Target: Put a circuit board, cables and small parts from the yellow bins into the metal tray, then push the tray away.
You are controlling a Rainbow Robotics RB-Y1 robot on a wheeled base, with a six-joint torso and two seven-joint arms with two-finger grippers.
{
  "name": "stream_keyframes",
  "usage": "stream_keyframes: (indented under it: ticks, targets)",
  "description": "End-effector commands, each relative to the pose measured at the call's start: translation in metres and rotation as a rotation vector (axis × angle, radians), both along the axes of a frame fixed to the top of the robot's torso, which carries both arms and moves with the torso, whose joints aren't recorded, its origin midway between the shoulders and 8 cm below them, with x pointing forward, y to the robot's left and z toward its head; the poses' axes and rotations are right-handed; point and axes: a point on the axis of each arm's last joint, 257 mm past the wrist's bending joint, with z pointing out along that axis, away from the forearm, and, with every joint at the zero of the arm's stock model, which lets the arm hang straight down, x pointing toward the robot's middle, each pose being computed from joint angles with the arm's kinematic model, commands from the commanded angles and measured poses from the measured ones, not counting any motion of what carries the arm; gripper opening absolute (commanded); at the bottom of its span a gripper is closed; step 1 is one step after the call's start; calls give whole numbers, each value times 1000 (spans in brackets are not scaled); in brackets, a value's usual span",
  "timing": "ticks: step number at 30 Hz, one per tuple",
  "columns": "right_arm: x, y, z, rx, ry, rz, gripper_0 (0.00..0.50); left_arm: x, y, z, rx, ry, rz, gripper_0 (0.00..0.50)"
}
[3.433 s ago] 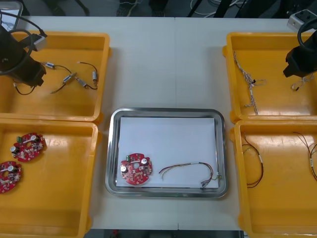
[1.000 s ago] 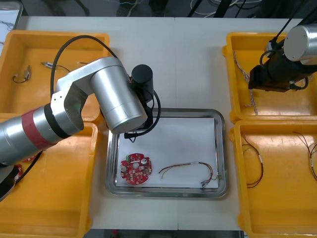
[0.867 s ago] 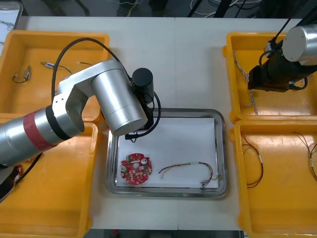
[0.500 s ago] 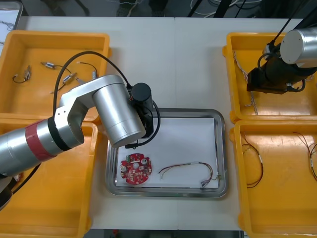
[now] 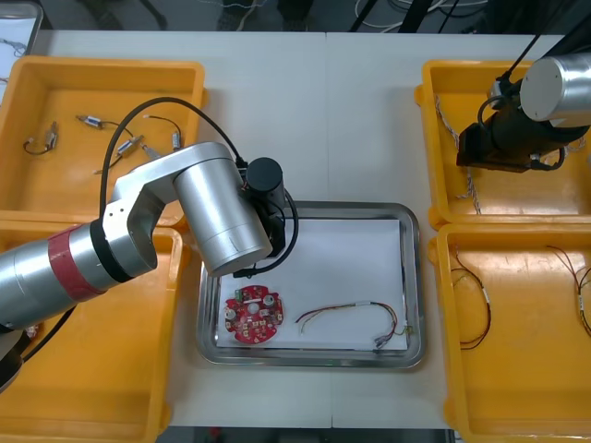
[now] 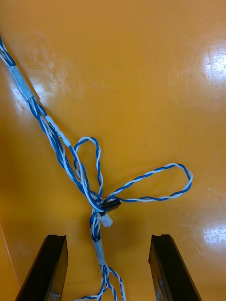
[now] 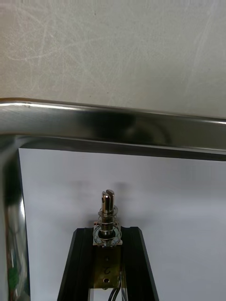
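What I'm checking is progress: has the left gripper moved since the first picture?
Yes. The left gripper, shut on a small metal part, went from the far left yellow bin to over the metal tray.

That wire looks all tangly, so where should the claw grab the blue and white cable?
Grab the bunched middle by the black connector, where the loops meet. The twisted blue and white cable lies flat in the yellow bin, so the open right claw should probably come straight down.

A number is legible. The small metal part point(image 7: 108, 209) held in the left gripper point(image 7: 108, 231) bears a readable "2", and any print on the red circuit board point(image 5: 253, 314) nearby is too small to tell.
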Motion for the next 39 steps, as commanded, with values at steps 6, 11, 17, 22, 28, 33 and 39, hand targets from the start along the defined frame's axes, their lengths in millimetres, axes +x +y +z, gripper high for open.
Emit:
stream_keyframes:
  ticks: [6, 11, 17, 22, 28, 33, 39]
  targets:
    - [-2, 8, -10, -21, 0, 60, 500, 7, 5, -1, -27, -40, 51, 500]
    - [-2, 5, -16, -19, -10, 57, 500, 9, 7, 0, -26, -45, 56, 500]
    - [-4, 3, -22, -19, -5, 54, 500, 12, 9, 12, -46, -53, 63, 500]
    - [-6, 1, -27, -15, -5, 52, 500, 11, 22, 39, -56, -35, 66, 500]
    - [-7, 2, -32, -20, -3, 58, 500, 4, 41, 74, -64, -6, 55, 500]
    - [-6, 3, -34, -19, -7, 60, 500, 1, 62, 104, -70, 0, 58, 500]
    - [-7, 3, -34, -14, -5, 56, 177, 1, 93, 136, -65, 19, 27, 500]
